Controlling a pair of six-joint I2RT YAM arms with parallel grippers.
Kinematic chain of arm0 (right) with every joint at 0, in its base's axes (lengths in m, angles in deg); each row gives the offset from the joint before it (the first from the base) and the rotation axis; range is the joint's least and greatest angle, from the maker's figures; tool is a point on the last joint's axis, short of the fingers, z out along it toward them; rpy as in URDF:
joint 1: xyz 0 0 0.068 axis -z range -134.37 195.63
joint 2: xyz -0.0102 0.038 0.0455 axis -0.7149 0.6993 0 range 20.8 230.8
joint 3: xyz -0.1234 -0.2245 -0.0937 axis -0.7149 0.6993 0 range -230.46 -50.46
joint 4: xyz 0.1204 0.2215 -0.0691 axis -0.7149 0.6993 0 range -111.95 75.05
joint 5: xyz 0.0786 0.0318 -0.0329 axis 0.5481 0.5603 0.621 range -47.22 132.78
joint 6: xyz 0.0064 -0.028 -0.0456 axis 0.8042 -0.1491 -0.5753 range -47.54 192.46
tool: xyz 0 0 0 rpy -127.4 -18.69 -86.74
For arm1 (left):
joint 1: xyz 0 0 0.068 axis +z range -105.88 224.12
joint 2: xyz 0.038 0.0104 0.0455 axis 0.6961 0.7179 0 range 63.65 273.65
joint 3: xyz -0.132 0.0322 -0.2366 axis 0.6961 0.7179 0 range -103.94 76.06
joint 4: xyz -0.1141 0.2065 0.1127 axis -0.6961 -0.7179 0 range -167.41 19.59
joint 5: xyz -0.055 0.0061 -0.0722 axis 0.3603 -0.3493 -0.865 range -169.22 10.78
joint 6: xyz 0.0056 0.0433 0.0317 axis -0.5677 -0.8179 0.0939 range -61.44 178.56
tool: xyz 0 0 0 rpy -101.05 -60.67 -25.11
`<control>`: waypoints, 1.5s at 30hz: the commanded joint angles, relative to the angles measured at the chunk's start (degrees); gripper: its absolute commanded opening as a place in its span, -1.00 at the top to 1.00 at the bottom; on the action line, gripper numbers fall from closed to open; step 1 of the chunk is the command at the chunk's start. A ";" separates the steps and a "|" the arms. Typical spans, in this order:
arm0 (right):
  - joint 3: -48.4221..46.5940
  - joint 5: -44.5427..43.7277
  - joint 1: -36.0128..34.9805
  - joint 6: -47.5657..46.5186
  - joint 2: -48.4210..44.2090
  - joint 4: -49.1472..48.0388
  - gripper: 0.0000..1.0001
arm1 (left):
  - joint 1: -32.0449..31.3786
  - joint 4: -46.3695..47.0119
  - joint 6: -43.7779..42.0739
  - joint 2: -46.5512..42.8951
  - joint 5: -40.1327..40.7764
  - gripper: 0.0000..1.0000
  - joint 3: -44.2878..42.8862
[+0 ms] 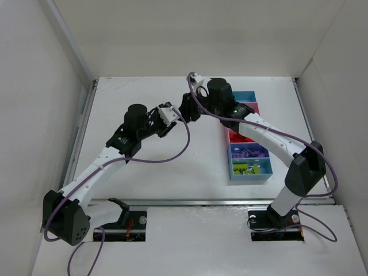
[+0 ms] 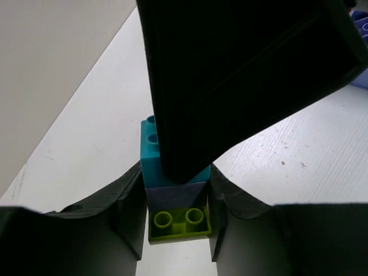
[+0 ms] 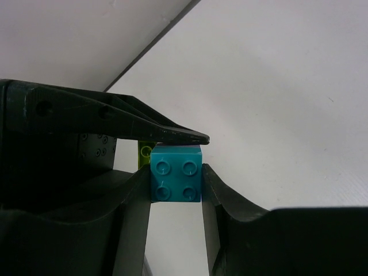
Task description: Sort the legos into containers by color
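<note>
My left arm [image 1: 98, 169] reaches forward and inward, my right arm [image 1: 270, 138] bends in from the other side, so the wrists meet nose to nose. My left gripper [image 2: 177, 198] clamps one end of the stack [image 2: 150, 156]; my right gripper [image 3: 175, 179] clamps the other.

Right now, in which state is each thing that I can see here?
Left tool, shut on purple and yellow-green plastic brick pair.
Right tool, shut on small teal plastic brick.
Small teal plastic brick, joined to the pair.
Strip of five open plastic bins, nearest two hold bricks.
</note>
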 commanded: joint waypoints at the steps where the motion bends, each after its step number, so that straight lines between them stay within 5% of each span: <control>1: -0.02 2.47 -0.83 -1.26 -1.51 -4.23 1.00 | -0.40 2.60 1.65 -0.79 -1.49 0.68 -2.57; 4: -0.02 2.47 -0.83 -1.79 -1.51 -4.23 1.00 | -0.40 2.07 1.65 -0.79 -0.88 1.00 -2.57; 13: 4.00 -1.92 10.13 5.06 -5.54 -5.98 1.00 | -0.40 -1.35 2.35 -0.79 6.59 1.00 0.77; 25: 4.72 -7.99 22.54 7.00 -2.04 -6.60 1.00 | 0.66 -1.89 3.49 3.69 4.31 1.00 0.24; 31: -0.80 -26.69 26.84 5.24 6.91 -1.78 1.00 | 1.18 -1.89 3.49 7.73 4.83 1.00 -3.27; 41: -10.58 -41.38 29.40 3.92 18.09 8.78 0.98 | 2.24 -2.50 4.02 12.31 7.21 1.00 -6.96; 42: -9.61 -42.70 29.40 4.45 17.57 7.82 0.86 | 2.24 -2.50 4.02 12.83 7.21 1.00 -6.96; 43: -8.65 -43.58 29.40 4.45 16.87 6.85 0.35 | 2.24 -2.50 4.02 12.84 7.21 1.00 -6.96; 45: -7.84 -43.51 29.40 4.45 16.86 4.21 -0.18 | 2.24 -2.50 4.02 13.45 7.21 1.00 -7.49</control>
